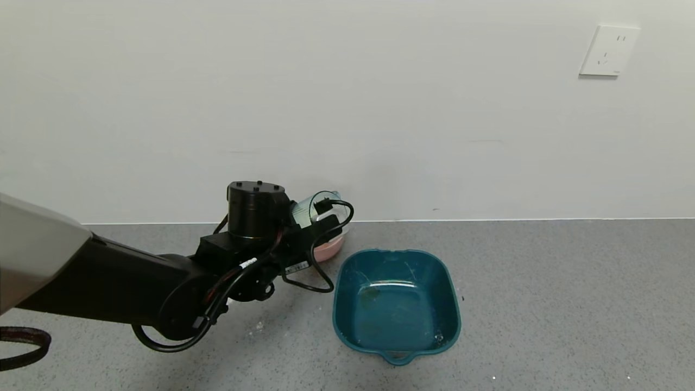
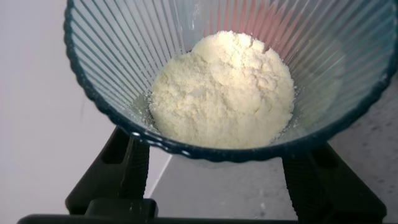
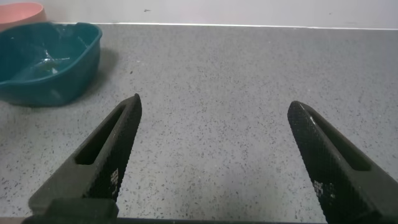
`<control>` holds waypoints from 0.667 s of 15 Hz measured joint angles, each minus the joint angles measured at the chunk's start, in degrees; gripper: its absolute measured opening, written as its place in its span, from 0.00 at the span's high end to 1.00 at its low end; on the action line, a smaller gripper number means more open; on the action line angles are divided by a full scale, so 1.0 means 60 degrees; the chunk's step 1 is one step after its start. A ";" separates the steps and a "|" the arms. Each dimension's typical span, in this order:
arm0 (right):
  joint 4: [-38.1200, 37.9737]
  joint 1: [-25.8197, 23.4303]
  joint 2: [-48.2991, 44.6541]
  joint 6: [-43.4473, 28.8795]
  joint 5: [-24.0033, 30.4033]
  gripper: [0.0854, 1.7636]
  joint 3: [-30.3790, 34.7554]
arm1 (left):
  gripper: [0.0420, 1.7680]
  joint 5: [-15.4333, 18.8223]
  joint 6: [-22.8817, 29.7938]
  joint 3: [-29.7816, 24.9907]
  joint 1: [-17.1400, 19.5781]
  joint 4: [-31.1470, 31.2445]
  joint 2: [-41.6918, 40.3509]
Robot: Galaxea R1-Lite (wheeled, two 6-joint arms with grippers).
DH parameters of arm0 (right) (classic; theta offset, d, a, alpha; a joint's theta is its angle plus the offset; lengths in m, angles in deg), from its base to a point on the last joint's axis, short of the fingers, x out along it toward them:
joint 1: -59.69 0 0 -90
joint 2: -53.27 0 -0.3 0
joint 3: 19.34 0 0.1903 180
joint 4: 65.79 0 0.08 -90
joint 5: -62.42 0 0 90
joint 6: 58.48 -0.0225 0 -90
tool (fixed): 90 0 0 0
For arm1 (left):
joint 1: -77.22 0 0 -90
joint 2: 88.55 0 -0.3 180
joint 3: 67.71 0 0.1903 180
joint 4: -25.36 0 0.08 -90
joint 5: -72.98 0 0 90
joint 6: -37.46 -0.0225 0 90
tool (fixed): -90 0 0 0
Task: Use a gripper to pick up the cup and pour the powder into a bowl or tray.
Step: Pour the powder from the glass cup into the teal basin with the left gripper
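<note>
My left gripper (image 1: 323, 216) is shut on the ribbed pale blue-green cup (image 1: 314, 208) and holds it in the air, tilted, to the back left of the dark teal basin (image 1: 340, 293). In the left wrist view the cup (image 2: 112, 56) fills the frame, with a heap of white powder (image 2: 224, 90) lying inside it and the dark fingers (image 2: 134, 168) gripping its sides. The basin holds no powder heap. My right gripper (image 3: 214, 124) is open and empty above the grey speckled surface, with the basin (image 3: 74, 74) off to one side; it is not in the head view.
A small pink bowl (image 1: 332, 248) sits under the lifted cup, near the wall; it also shows in the right wrist view (image 3: 22, 11). A white wall with a socket (image 1: 608, 50) stands close behind. A few white specks lie on the surface near the basin.
</note>
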 joint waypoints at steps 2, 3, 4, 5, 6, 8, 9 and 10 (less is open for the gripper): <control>0.0000 0.0000 0.0000 0.0004 0.0000 0.03 0.0000 | 0.31 -0.0878 -0.1209 0.0041 -0.0209 -0.0047 0.0014; 0.0000 0.0000 0.0000 0.0004 0.0000 0.03 0.0000 | 0.31 -0.1150 -0.1768 0.0059 -0.0307 -0.0047 0.0014; 0.0000 0.0000 0.0000 0.0008 0.0000 0.03 0.0000 | 0.31 -0.1288 -0.2349 0.0091 -0.0390 -0.0043 0.0002; 0.0000 0.0000 0.0000 0.0004 0.0000 0.03 0.0000 | 0.31 -0.1357 -0.2962 0.0118 -0.0459 -0.0047 -0.0004; 0.0000 0.0000 0.0000 0.0004 0.0000 0.03 0.0000 | 0.31 -0.1394 -0.3417 0.0165 -0.0508 -0.0043 -0.0004; 0.0000 0.0000 0.0000 0.0000 0.0000 0.03 0.0000 | 0.31 -0.1447 -0.3942 0.0244 -0.0693 -0.0014 0.0006; 0.0000 0.0000 0.0000 0.0004 0.0000 0.03 0.0000 | 0.31 -0.1552 -0.4218 0.0262 -0.0794 -0.0006 0.0010; 0.0000 0.0000 0.0000 0.0004 0.0000 0.03 0.0000 | 0.31 -0.1668 -0.4470 0.0280 -0.0916 -0.0028 0.0018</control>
